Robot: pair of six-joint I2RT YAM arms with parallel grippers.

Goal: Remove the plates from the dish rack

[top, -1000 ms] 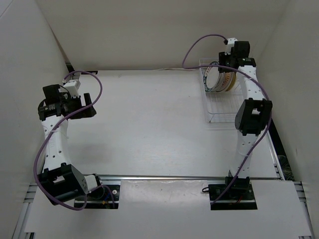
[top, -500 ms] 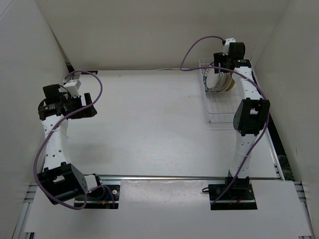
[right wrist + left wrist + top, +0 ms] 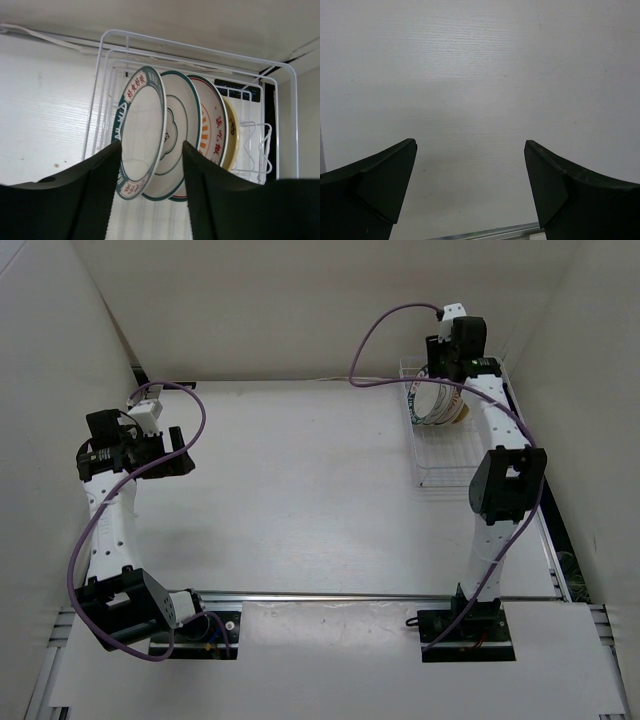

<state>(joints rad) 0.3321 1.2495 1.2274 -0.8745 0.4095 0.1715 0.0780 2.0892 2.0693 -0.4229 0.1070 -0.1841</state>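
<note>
The white wire dish rack (image 3: pixel 445 455) stands at the table's far right; in the right wrist view its bars (image 3: pixel 105 90) frame several upright plates. From the left: a white plate with a dark green lettered rim (image 3: pixel 142 132), a white plate with a green line (image 3: pixel 181 125), one with orange rays (image 3: pixel 212 125), and a tan-yellow one (image 3: pixel 231 132). My right gripper (image 3: pixel 151 150) is open above the rack, its fingers either side of the front plate's lower edge, not closed on it. In the top view it (image 3: pixel 447 375) hangs over the plates (image 3: pixel 437 402). My left gripper (image 3: pixel 470 150) is open and empty.
The enclosure's back wall (image 3: pixel 300 310) and right wall (image 3: pixel 600 390) stand close to the rack. The left arm (image 3: pixel 120 455) is raised at the left side. A metal rail (image 3: pixel 330 596) runs along the near edge.
My right gripper has moved farther back and left over the rack's plates, with its cable swinging left. The left arm has not moved.
</note>
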